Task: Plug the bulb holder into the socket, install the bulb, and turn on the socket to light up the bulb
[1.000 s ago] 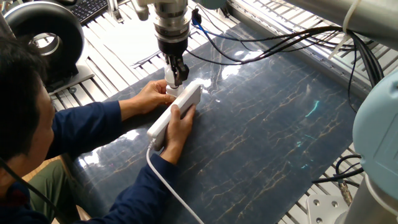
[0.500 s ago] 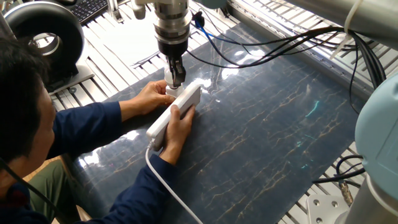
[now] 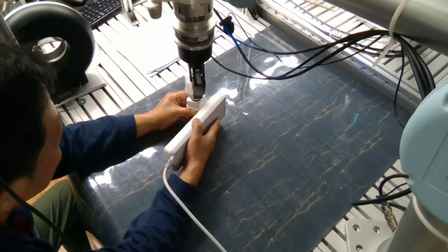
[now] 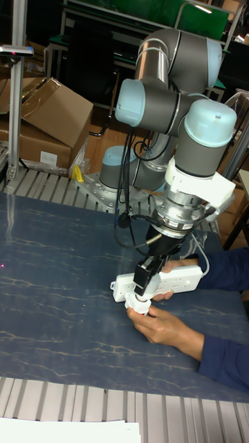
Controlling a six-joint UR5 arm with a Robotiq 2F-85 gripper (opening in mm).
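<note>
The gripper (image 3: 196,92) points down, its jaws clamped on the bulb (image 4: 140,302) at the far end of the socket (image 3: 198,124). A person's two hands (image 3: 170,108) steady the socket, which is held up above the dark mat (image 3: 315,154). The holder is hidden beneath the bulb.
</note>
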